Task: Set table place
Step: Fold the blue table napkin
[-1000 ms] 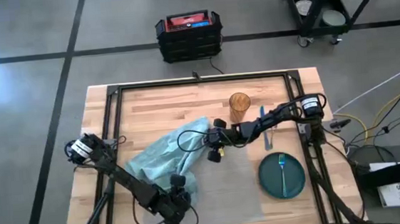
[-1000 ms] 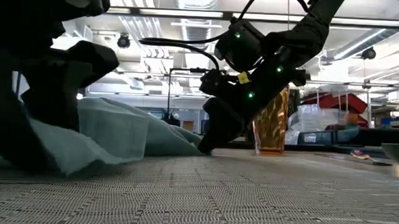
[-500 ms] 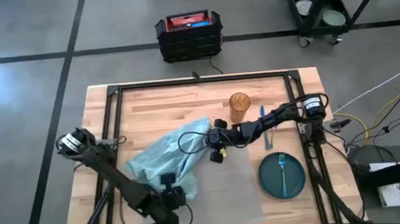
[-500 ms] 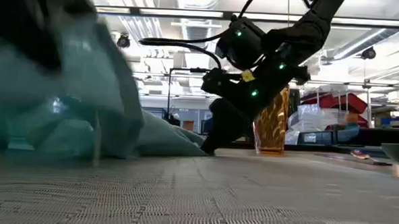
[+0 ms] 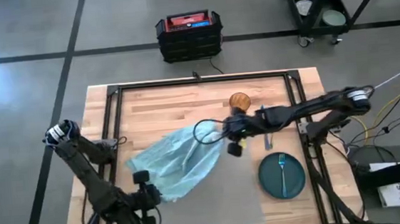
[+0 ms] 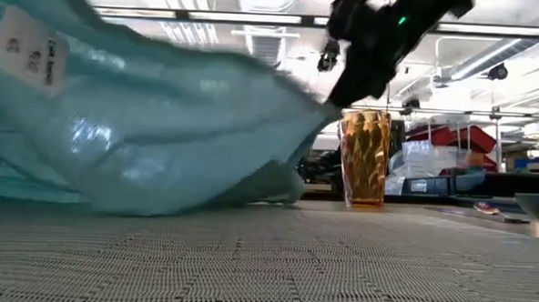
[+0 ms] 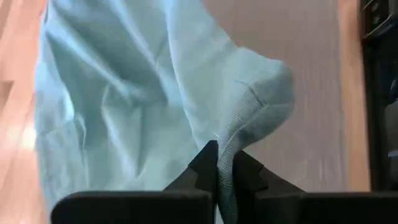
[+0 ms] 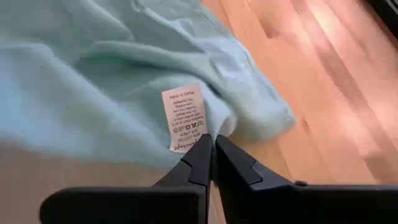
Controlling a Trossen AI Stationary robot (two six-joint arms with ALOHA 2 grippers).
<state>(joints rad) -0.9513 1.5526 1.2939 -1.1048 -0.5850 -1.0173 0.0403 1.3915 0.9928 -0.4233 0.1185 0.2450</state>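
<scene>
Stretching the teal napkin (image 5: 176, 167) between two hands is the step in hand, and doing it well means keeping both pinches firm while the cloth is drawn taut and level, so it comes down flat rather than bunched. The left hand (image 5: 151, 194) is clenched on one corner of the napkin; in its wrist view the dark fingers (image 7: 211, 165) meet on a folded edge of the cloth. The right hand (image 5: 229, 132) is clenched on the opposite corner, close to the sewn-in care label (image 8: 186, 116), with its fingers (image 8: 214, 155) pressed together over the fabric. I judge that the two hands should move apart evenly and lower together; a pull from one side alone could drag the corner out of the other pinch.

Taking the napkin as the landmark: the grey woven placemat (image 5: 228, 195) lies partly under the napkin's right half and spreads out beyond it toward the near edge of the counter (image 5: 156, 101). The dark green plate (image 5: 281, 175), with a fork on it, sits well to the right of the napkin, at the placemat's right end. An amber glass (image 5: 240, 101) stands just past the napkin's right-hand corner, on the far side, so a swing of the right hand could knock it.
</scene>
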